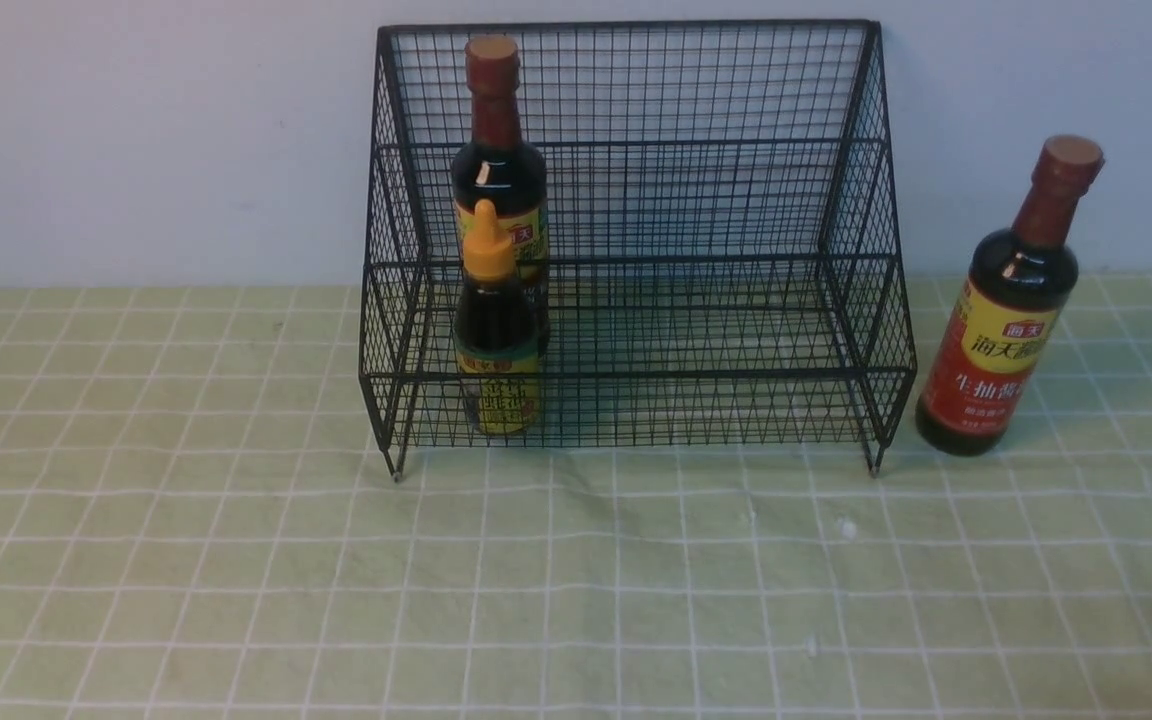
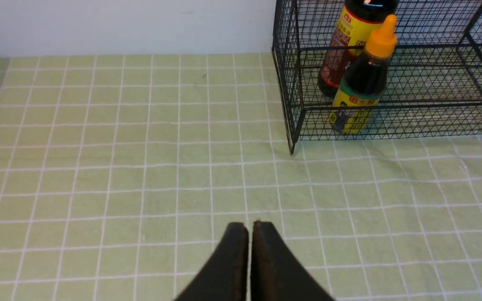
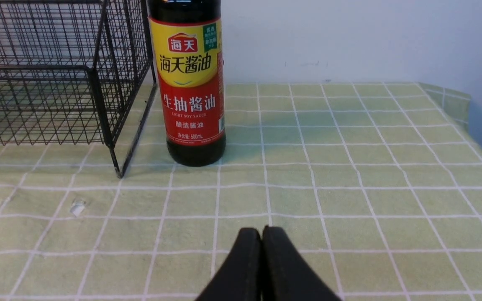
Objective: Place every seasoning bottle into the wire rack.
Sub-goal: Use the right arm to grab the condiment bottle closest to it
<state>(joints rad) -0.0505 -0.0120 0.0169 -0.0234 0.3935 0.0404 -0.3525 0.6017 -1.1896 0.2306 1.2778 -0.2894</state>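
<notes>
The black wire rack point(image 1: 696, 200) stands against the back wall. On its floor at the back left is a tall dark bottle with a brown-red cap point(image 1: 496, 150). In front of it, on the same floor, stands a short bottle with an orange pointed cap point(image 1: 494, 330). A second tall bottle with a yellow-red label point(image 1: 1006, 320) stands upright on the cloth just right of the rack. My left gripper point(image 2: 249, 225) is shut and empty, well in front of the rack's left corner point(image 2: 292, 125). My right gripper point(image 3: 262, 230) is shut and empty, short of the yellow-red bottle point(image 3: 191, 83).
A green checked cloth point(image 1: 576, 580) covers the table. A white wall runs behind the rack. The table's right edge point(image 3: 481, 138) lies to the right of the outside bottle. Small white specks point(image 3: 77, 207) lie on the cloth near the rack's right foot.
</notes>
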